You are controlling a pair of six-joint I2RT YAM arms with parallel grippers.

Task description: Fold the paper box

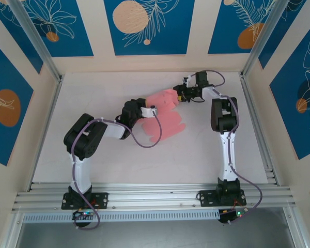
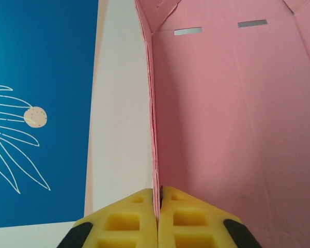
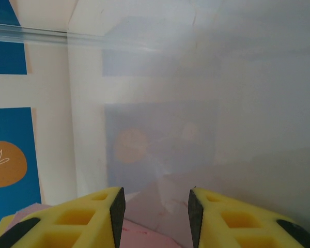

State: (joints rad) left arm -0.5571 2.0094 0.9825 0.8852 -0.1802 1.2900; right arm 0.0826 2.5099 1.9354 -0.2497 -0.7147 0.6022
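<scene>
The paper box [image 1: 165,120] is a pink card sheet with tabbed edges, lying partly raised in the middle of the table. My left gripper [image 1: 152,110] is shut on a folded edge of it at the sheet's left side. In the left wrist view the yellow fingertips [image 2: 156,200] pinch a thin upright pink edge, and a pink panel [image 2: 232,129] with two slots rises to the right. My right gripper [image 1: 181,96] stands open at the sheet's far right corner. Its yellow fingers [image 3: 82,222] are apart, with a strip of pink card [image 3: 144,241] low between them, not gripped.
The white tabletop [image 1: 93,93] is bounded by aluminium rails [image 1: 144,199] at the near edge and by walls with blue flower panels [image 1: 144,26] on the far and side edges. The right gripper faces left across the table.
</scene>
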